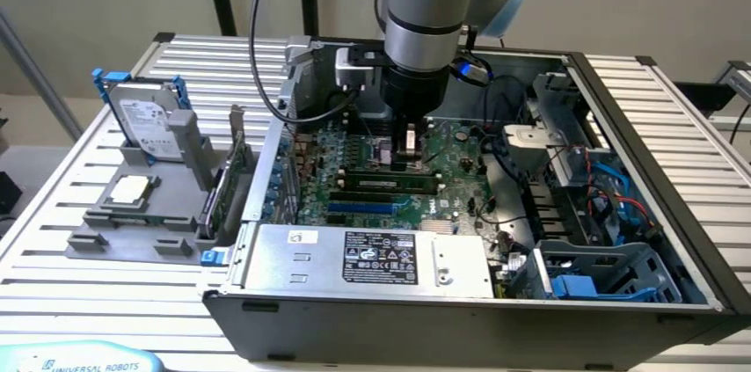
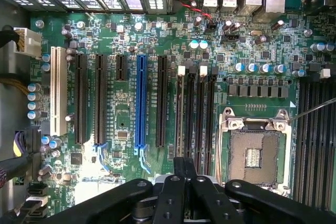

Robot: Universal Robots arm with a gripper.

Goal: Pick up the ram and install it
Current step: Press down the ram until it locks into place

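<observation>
Ram [image 1: 388,183] sits near the middle of the exterior view, lying along a black slot on the motherboard [image 1: 452,148], just under the gripper [image 1: 407,164]. It is a long, narrow green stick with a row of small dark chips along its face, about as long as the slots beside it.

By its look it should be light, thin and stiff, but brittle if bent. The chips and the contact edge are best left alone. The safest hold is probably across the two flat faces near the middle of the long upper edge, so that it hangs level.

Gripper fingers [image 2: 185,167] are closed together with nothing seen between them. The tips stand right at the stick. Whether they touch it cannot be told.
</observation>
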